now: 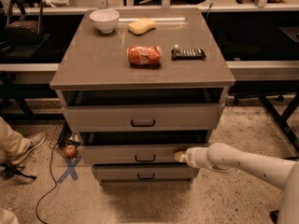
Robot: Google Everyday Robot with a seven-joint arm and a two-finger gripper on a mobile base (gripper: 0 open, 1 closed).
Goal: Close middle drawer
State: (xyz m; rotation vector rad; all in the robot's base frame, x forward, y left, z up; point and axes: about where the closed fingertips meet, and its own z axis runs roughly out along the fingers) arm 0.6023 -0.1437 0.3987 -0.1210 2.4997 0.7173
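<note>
The middle drawer (pixel 121 155) is the second of three in the grey cabinet. It has a flat grey front with a small black bar handle (pixel 145 159). It stands out only a little, with a thin dark slot of its inside showing above the front. My gripper (pixel 179 156) reaches in from the right on a white arm (pixel 243 162). Its tip touches the right part of the drawer front. The top drawer (pixel 142 117) above is slightly out. The lowest drawer (pixel 145 173) is in.
On the cabinet top (pixel 93 64) lie a white bowl (pixel 104 19), a yellow sponge (pixel 141 25), a red can (pixel 144 55) and a black bar (pixel 188 53). A person's shoe (pixel 29 144) and a blue floor cross (pixel 70 168) are at left. Table legs (pixel 280 115) stand at right.
</note>
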